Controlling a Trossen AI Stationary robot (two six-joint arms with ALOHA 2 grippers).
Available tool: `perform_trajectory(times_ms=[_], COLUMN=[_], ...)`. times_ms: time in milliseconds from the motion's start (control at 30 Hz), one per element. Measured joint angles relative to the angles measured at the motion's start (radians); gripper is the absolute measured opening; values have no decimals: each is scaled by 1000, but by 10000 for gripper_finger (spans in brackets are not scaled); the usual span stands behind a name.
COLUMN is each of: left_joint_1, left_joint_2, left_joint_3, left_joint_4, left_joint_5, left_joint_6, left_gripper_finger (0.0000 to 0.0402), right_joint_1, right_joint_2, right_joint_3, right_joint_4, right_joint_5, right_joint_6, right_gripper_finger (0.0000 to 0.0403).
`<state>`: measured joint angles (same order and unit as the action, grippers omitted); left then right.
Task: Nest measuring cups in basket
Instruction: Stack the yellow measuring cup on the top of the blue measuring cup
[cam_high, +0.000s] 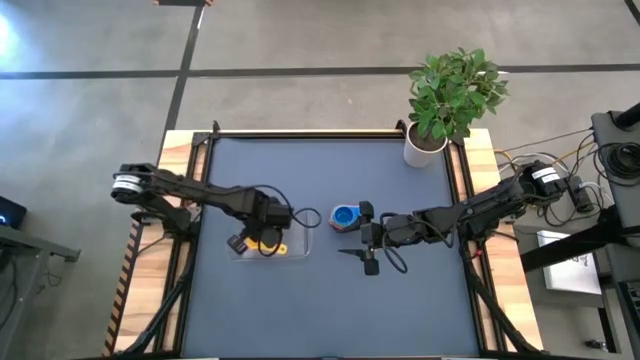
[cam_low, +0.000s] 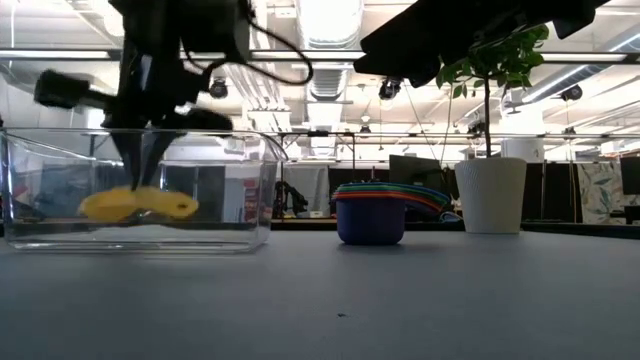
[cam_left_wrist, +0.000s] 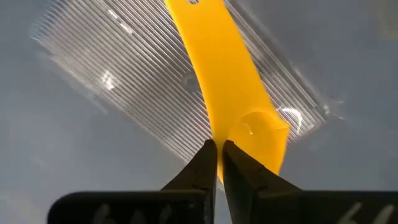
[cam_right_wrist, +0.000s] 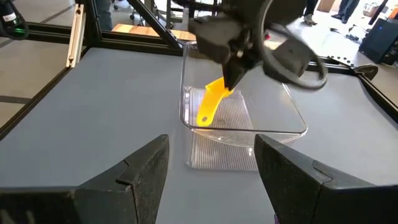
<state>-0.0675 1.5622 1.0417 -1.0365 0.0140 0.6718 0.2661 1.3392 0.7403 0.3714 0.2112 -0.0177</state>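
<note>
The clear basket (cam_high: 296, 246) is standing upright. The yellow measuring cup (cam_right_wrist: 212, 99) is lying inside the basket, low over its ribbed floor, its handle pointing along the floor. The other cups (cam_low: 384, 196) are sitting nested in the blue cup (cam_high: 345, 216), well apart from the basket.

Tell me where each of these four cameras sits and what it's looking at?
High: above the table, looking straight down; both arms show.
Low: at tabletop height, looking across at the basket, cup stack and plant pot.
Left wrist: behind the left gripper, shut on the yellow cup.
Right wrist: behind the open right gripper, facing the basket.
All four share the yellow cup in the basket.
</note>
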Motion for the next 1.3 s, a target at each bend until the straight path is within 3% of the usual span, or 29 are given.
perform_trajectory(times_ms=[267,500,667,867,1167,1300], left_joint_1=[-1,22,93,176,232,250], left_joint_2=[-31,-32,-31,-22,113,209], left_joint_3=[143,292,359,420,529,604], left_joint_4=[-115,-175,-180,-178,-166,-164], left_joint_5=[-37,-51,77,101,227,265], left_joint_6=[0,8,3,24,129,177], left_gripper_finger=[1,1,1,1,0,0], right_joint_1=[0,-1,2,2,2,14], right_joint_2=[0,5,5,5,-8,-24], right_joint_3=[0,0,31,94,181,232], right_joint_4=[0,1,17,-17,-215,-400], right_joint_5=[2,189,262,270,304,317], right_joint_6=[0,-21,-116,-184,-131,-72], right_gripper_finger=[226,226,226,226,226,226])
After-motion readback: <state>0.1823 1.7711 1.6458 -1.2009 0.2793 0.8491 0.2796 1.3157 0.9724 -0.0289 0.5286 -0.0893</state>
